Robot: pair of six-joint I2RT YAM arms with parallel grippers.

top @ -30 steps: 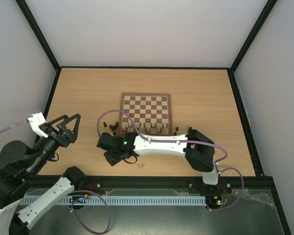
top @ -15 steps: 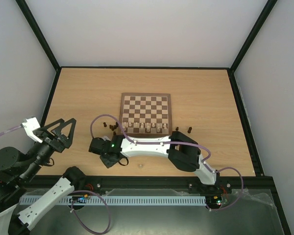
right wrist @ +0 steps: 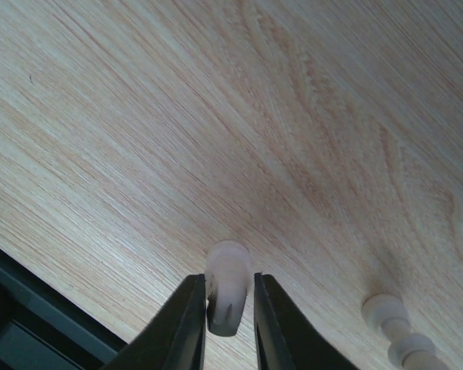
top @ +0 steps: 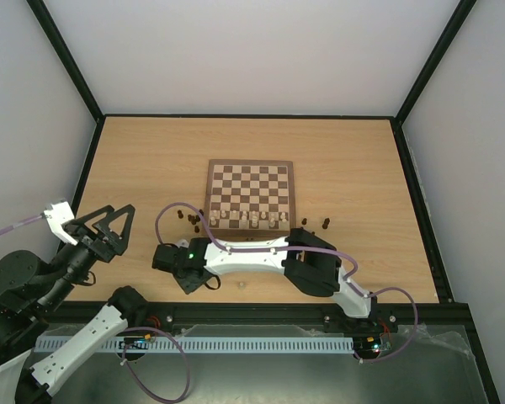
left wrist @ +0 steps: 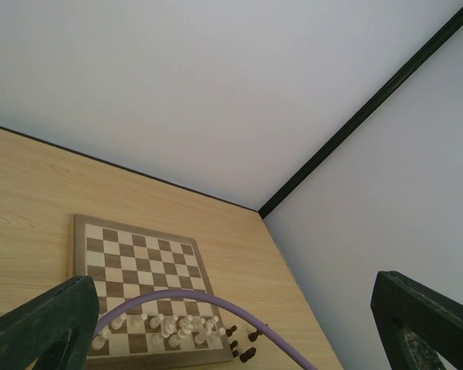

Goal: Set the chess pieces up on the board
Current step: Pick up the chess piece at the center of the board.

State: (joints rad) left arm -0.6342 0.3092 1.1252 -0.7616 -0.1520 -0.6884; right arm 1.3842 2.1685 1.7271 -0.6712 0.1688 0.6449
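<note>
- Since a second ago, your right arm has drawn its wrist further left and nearer the front edge of the bench point(top: 362, 160), and your left arm has sunk lower.
- The board point(top: 250, 166) lies mid-bench, with small pale cream pieces point(top: 252, 220) crowded on its near rows.
- Dark brown pieces point(top: 189, 216) stand loose on the bench off the near left corner, and a few more point(top: 316, 223) off the near right.
- Your right arm stretches low across the front, left of the board. The right fingers point(right wrist: 187, 324) pinch one rounded cream piece point(right wrist: 228, 266) close over bare wood. You cannot tell whether it touches.
- Another cream piece point(right wrist: 397, 335) lies on the bench just beside them.
- The left fingers point(top: 122, 223) are spread wide and empty, raised and aimed toward the board.
</note>
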